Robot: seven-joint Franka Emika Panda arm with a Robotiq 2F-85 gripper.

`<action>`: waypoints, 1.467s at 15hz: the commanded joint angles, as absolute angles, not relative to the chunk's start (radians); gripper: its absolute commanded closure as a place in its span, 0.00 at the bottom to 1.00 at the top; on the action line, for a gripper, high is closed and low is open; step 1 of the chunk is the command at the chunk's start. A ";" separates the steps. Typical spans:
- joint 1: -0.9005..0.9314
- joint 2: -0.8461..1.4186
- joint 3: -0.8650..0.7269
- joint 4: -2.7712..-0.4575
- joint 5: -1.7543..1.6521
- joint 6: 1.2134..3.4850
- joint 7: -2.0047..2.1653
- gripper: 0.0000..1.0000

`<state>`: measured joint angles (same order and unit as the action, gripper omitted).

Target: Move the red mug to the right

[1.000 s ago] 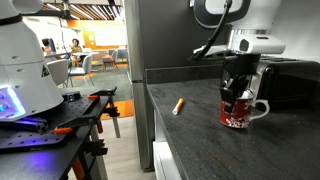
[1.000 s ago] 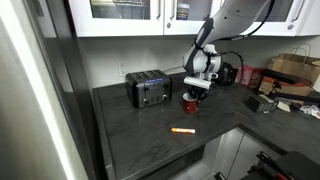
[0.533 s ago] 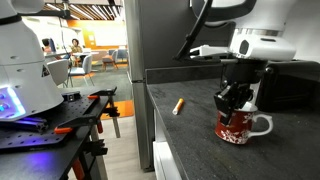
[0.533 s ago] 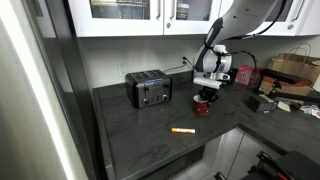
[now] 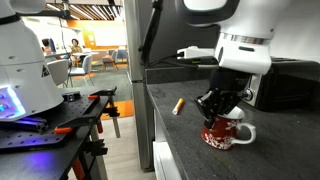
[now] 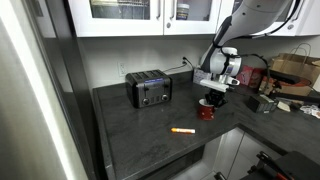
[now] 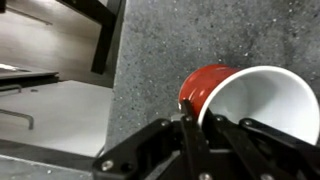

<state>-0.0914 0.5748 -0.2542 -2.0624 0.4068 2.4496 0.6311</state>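
Note:
The red mug (image 5: 224, 134) with white inside and white handle sits low over the dark countertop, near its front edge. My gripper (image 5: 217, 108) is shut on its rim from above. In an exterior view the mug (image 6: 207, 111) is well right of the toaster (image 6: 150, 89), under the gripper (image 6: 211, 96). In the wrist view the mug (image 7: 205, 85) shows red outside and white inside, with one finger of the gripper (image 7: 205, 122) outside the rim and one inside.
A small orange and white stick (image 6: 182, 130) lies on the dark counter (image 6: 130, 130), also seen in an exterior view (image 5: 178, 105). The black toaster (image 5: 290, 85) stands behind the mug. Boxes and clutter (image 6: 285, 80) fill the counter's far end. The counter edge (image 5: 165, 150) drops to the floor.
My gripper has carried the red mug away from the toaster, along the counter toward its front edge. The orange stick has not moved.

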 commanded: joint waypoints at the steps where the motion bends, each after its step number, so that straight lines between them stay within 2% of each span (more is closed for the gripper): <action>1: -0.106 0.495 -0.234 -2.169 0.443 2.505 0.621 0.98; 6: -0.131 0.441 -0.171 -2.302 0.576 2.718 0.557 0.98; 7: -0.138 0.432 -0.152 -2.322 0.610 2.767 0.541 0.88; 8: -0.143 0.424 -0.138 -2.341 0.634 2.805 0.530 0.64; 10: -0.146 0.397 -0.127 -2.374 0.652 2.853 0.525 0.61; 11: -0.130 0.374 -0.148 -2.392 0.625 2.845 0.546 0.55; 13: -0.088 0.325 -0.203 -2.432 0.546 2.815 0.595 0.39; 18: -0.062 0.147 -0.200 -2.536 0.433 2.793 0.589 0.01; 22: -0.026 0.039 -0.191 -2.566 0.261 2.670 0.703 0.00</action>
